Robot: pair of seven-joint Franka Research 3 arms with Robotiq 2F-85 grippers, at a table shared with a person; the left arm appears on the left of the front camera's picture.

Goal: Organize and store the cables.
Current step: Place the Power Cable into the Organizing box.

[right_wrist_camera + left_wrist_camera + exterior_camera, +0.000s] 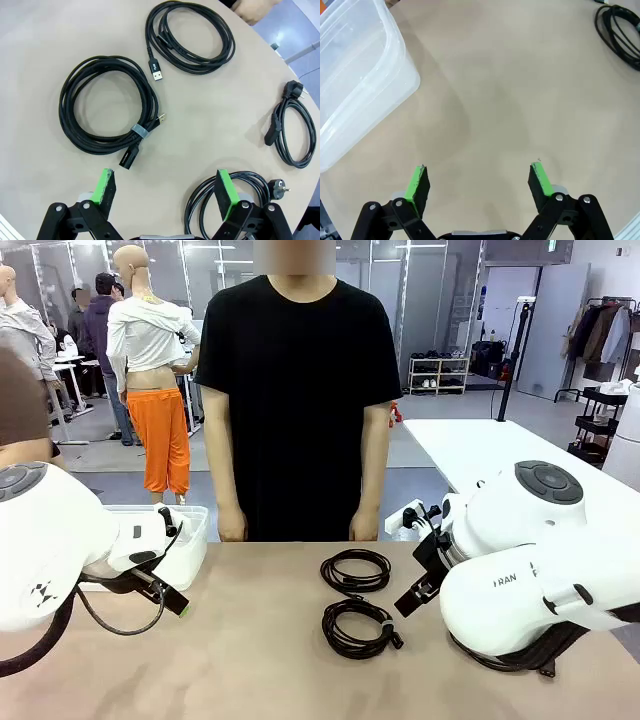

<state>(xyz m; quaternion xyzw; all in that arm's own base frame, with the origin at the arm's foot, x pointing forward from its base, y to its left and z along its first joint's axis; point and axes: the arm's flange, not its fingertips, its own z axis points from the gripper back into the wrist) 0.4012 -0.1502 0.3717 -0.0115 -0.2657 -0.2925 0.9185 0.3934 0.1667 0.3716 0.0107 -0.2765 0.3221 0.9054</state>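
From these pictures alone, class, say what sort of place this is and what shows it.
Probably a robotics lab or test hall: white robot arms flank a table of coiled cables, with another white table and a storage shelf behind.

1. A clear plastic tub [190,540] sits on the tan table [250,660], near its far left edge.
2. A person [298,390] in a black T-shirt stands at the far side.
3. Behind are a white table [480,455], a low shelf rack [438,373] and a black trolley [600,425].
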